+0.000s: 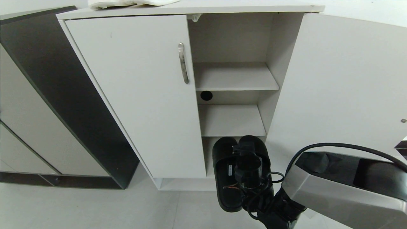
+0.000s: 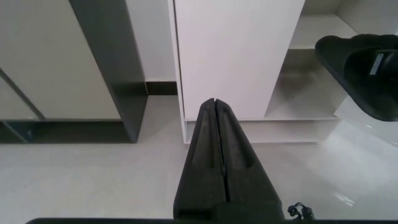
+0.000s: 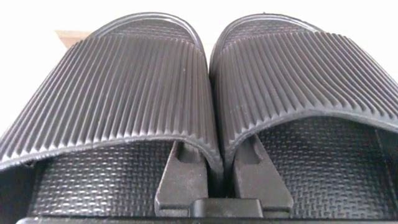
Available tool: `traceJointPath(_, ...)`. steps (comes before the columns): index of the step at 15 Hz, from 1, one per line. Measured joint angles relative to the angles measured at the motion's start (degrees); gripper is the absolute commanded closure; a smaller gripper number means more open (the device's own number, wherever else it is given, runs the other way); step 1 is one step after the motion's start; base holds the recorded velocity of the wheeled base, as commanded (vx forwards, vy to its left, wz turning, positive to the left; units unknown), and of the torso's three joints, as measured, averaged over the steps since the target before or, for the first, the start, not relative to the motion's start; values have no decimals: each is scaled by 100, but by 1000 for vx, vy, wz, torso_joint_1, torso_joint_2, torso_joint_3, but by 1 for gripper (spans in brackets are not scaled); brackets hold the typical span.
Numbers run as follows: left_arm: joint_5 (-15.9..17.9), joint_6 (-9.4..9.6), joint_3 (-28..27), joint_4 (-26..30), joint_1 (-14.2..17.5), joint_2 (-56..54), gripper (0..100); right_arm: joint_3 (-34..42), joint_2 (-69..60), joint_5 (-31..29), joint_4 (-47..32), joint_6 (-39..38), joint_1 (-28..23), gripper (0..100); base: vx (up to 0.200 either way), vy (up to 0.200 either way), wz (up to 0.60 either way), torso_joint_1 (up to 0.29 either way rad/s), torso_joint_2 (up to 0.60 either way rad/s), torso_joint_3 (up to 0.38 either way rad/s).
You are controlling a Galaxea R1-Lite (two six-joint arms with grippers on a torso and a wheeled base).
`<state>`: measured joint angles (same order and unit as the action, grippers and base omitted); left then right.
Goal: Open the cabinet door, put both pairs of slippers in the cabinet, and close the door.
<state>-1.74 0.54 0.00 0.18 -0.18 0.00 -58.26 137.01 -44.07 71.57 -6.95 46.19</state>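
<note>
Cabinet (image 1: 286,47): right door (image 1: 334,82) swung open, left door (image 1: 133,95) shut.
Black slippers (image 1: 224,178): pair side by side, toes at mouth of lowest compartment.
Right gripper (image 1: 247,159): clamped on the pair's adjoining inner walls, one finger under each strap.
Left gripper (image 2: 214,109): fingers pressed together; left door's lower edge ahead.

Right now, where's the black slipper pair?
Head view, low centre-right: the black slippers are held by the right gripper at the mouth of the cabinet's bottom compartment, beside the closed left door.
</note>
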Motion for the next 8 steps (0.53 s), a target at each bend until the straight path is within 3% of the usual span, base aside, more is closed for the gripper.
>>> traceJointPath(7,2,0,0,6,2,0,100,-12,48,15,4,4,-60,100,200,0,0,5,2,1)
traceJointPath(8,0,0,0,2,2,0,100,-50,48,20,2,4,-63,100,0,0,0,0,0,0)
